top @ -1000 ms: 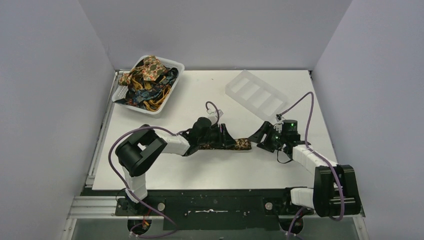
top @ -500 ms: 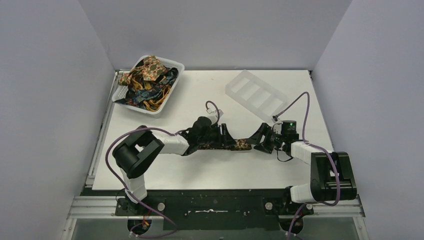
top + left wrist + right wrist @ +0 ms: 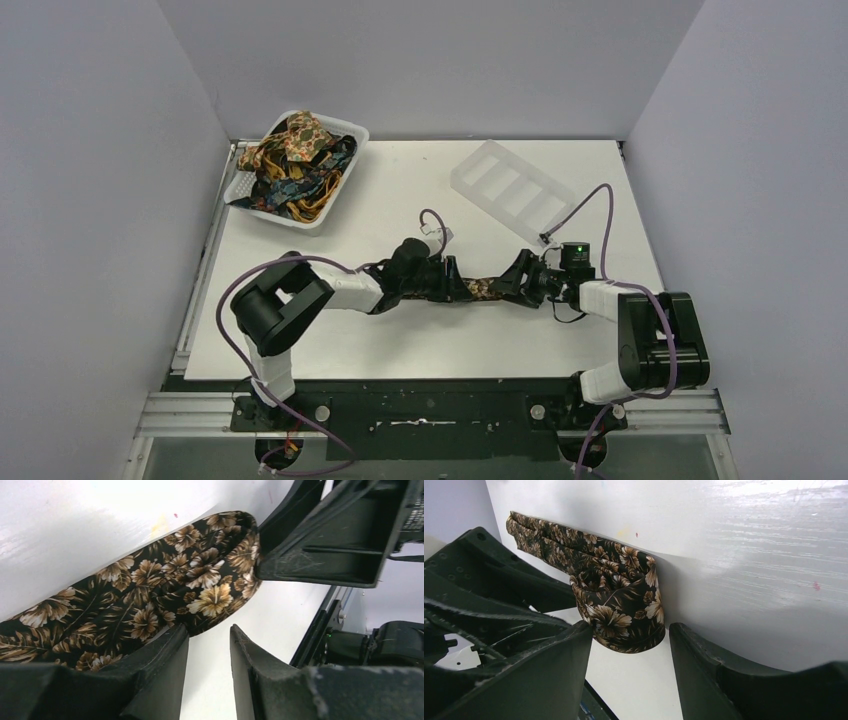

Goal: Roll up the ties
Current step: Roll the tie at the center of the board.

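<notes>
Well, mid-roll, I judged: right fingers (image 3: 719, 665) stood wide astride the rolled end of the tie (image 3: 624, 605), unclosed; left fingers (image 3: 160, 680) (barely parted, empty) sat over its flat length. Next call: another turn.

Table (image 3: 400, 195): white, glossy top filling the middle of the overhead view.
Basket (image 3: 241, 186): white plastic, at the table's far left corner.
Tray (image 3: 512, 190): clear plastic with a row of compartments, lying at an angle, far right.
Walls (image 3: 420, 60): plain pale grey on three sides.
</notes>
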